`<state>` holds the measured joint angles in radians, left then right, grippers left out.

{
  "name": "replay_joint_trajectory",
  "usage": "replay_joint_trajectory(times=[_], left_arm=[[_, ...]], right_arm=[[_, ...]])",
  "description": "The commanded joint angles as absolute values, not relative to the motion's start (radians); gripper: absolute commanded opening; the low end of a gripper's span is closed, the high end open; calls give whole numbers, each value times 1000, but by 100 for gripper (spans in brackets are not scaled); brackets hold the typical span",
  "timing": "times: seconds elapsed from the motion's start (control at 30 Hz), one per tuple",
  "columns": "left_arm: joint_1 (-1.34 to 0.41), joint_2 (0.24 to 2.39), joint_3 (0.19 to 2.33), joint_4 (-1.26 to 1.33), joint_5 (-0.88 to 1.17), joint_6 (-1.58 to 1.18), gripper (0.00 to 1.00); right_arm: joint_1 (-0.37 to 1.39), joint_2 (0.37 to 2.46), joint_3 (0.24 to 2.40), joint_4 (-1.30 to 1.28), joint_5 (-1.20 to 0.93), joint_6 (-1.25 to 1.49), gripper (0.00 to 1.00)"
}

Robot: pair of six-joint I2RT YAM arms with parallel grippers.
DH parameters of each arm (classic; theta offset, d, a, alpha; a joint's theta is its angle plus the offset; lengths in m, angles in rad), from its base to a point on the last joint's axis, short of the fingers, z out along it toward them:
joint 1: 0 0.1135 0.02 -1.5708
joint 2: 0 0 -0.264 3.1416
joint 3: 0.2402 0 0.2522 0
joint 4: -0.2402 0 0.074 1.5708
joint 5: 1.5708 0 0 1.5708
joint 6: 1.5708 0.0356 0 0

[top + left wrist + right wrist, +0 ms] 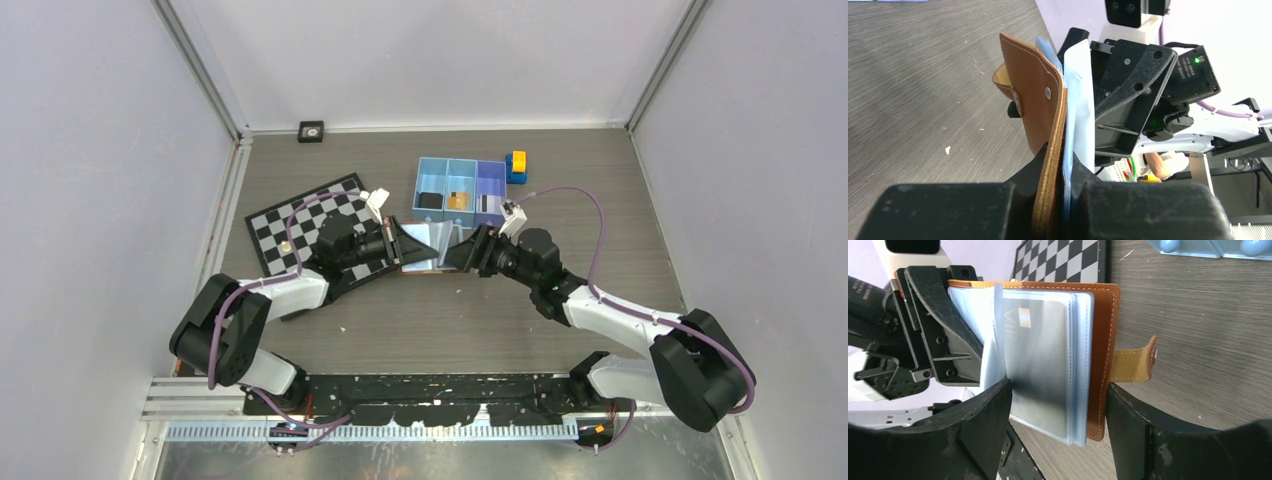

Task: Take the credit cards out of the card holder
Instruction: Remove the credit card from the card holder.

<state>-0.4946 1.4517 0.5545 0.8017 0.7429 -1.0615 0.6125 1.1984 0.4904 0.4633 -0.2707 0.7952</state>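
The brown card holder (424,246) is held open above the table between my two grippers. My left gripper (396,243) is shut on its brown cover (1033,85) and clear sleeves, pinched between the fingers (1057,165). In the right wrist view the holder (1103,340) faces the camera, with a grey credit card (1040,360) marked VIP inside a clear sleeve. My right gripper (1058,405) is open, one finger on each side of the holder's near end, close to the sleeve edge and the cover. It also shows in the top view (464,251).
A blue three-compartment tray (462,164) stands just behind the holder, with a dark card (430,200), an orange card (459,200) and a dark-and-white card (490,203) in it. A yellow-and-blue block (517,166) sits at its right. A checkerboard (290,222) lies under the left arm.
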Motion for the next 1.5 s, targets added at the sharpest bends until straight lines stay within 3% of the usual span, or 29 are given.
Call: replay_joint_trajectory(times=[0.0,0.33,0.47,0.57,0.67,0.77,0.87,0.93,1.07,1.2,1.27,1.37,1.47], left_arm=[[-526,1482,589,888,782,-1082,0],[-525,1505,581,944,790,-1111,3],[-526,1512,583,935,784,-1102,5],[-526,1517,584,933,783,-1102,6],[-526,1514,584,926,775,-1097,17],[-522,1489,577,894,757,-1074,35],[-520,1422,568,761,691,-1002,54],[-520,1364,574,630,635,-930,57],[-520,1294,566,544,561,-874,53],[-520,1315,560,599,588,-899,23],[-520,1343,559,660,624,-929,13],[-519,1382,554,741,657,-977,8],[-513,1385,550,765,666,-992,7]], right_arm=[[617,1186,473,782,-430,917,73],[574,1212,436,920,-463,1026,60],[553,1206,420,957,-469,1062,39],[554,1228,419,1003,-487,1083,29],[554,1252,427,1020,-498,1092,14],[554,1245,435,973,-481,1075,2],[554,1207,448,845,-429,1020,0],[554,1178,446,790,-395,997,0],[553,1158,439,790,-391,994,0],[554,1173,443,809,-410,1001,1],[554,1190,447,824,-428,1012,0],[553,1213,457,843,-456,1020,1],[554,1228,460,853,-468,1023,9]])
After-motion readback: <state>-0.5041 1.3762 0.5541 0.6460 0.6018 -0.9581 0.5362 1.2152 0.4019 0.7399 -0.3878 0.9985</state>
